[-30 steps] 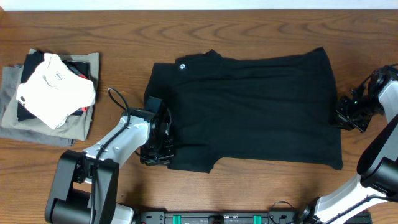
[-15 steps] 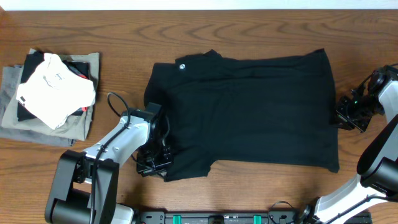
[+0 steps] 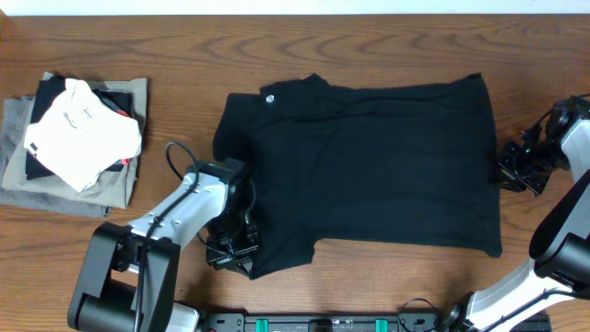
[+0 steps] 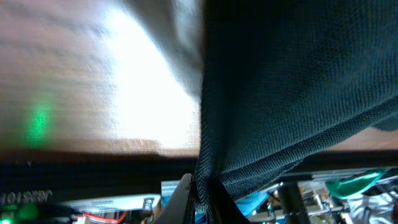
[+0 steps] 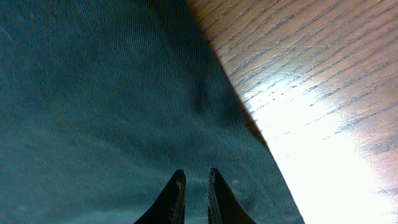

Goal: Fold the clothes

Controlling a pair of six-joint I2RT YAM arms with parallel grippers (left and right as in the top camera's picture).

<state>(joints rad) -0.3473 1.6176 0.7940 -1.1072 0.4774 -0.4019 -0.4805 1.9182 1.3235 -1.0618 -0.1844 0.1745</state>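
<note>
Wood tabletop [image 3: 184, 55] under black T-shirt [image 3: 369, 157]

left arm [image 3: 171, 210]: white-silver link shells, black joint housings, black cylindrical base | cable [image 3: 173, 152]: thin, black, looped at the forearm | left gripper [image 3: 235, 256]: black, blocky body | right arm [image 3: 564, 226]: white shells, black joints | right gripper [image 3: 505, 172]: black body; fingers [image 5: 172, 199]: dark, tapering to narrow tips
</note>
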